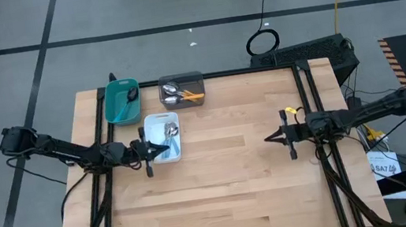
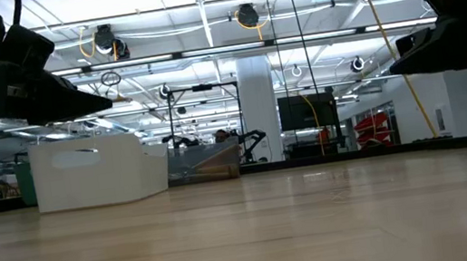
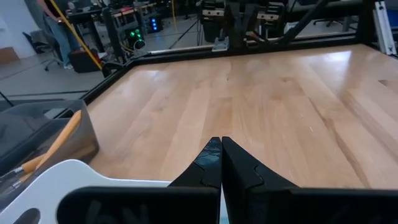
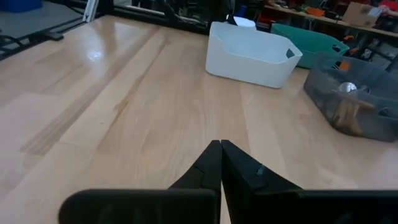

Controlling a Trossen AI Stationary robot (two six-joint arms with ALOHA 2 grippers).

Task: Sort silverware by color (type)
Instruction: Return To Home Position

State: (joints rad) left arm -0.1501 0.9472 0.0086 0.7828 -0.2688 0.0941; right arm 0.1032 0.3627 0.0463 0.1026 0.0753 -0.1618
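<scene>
Left gripper (image 1: pixel 164 145) — above white tray (image 1: pixel 159 116)

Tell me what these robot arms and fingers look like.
The left arm and right arm are slim, black, jointed, trailing black cables. Each ends in two dark fingers tapering to a point. A yellow piece sits on the right one.

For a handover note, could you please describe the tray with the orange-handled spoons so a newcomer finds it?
In the high view, three trays cluster near the top edge of the wooden table, left of centre. The grey tray lies right of the teal tray and up-right of the white tray. It alone is grey and holds orange-handled spoons.
</scene>
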